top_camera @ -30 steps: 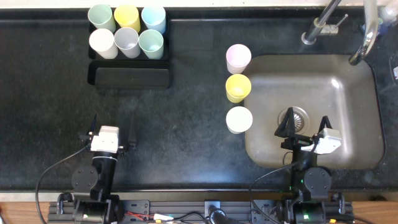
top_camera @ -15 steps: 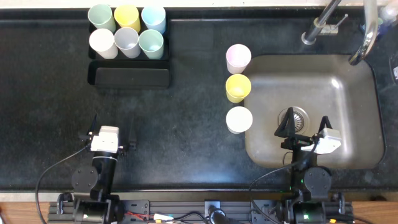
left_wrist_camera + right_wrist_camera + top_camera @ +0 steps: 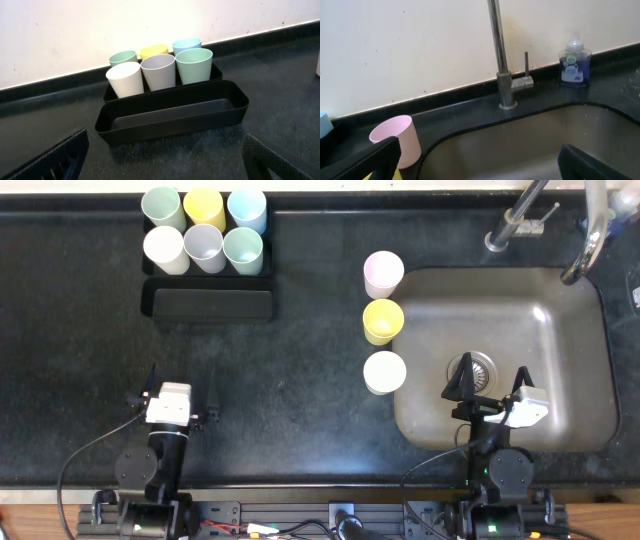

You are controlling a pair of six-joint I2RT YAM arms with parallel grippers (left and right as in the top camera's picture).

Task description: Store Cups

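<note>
the round white plastic cup stood upright at the left rim of the steel sink, just left of the nearer right gripper, jaws spread and empty; the left gripper, likewise spread, sat well apart.

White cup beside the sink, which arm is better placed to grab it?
Right, probably. The white cup stands beside the sink, nearer the open right end effector than the left end effector.

Black counter carries a full tray, an empty tray, and pink cup, yellow cup, white cup beside the sink
</note>
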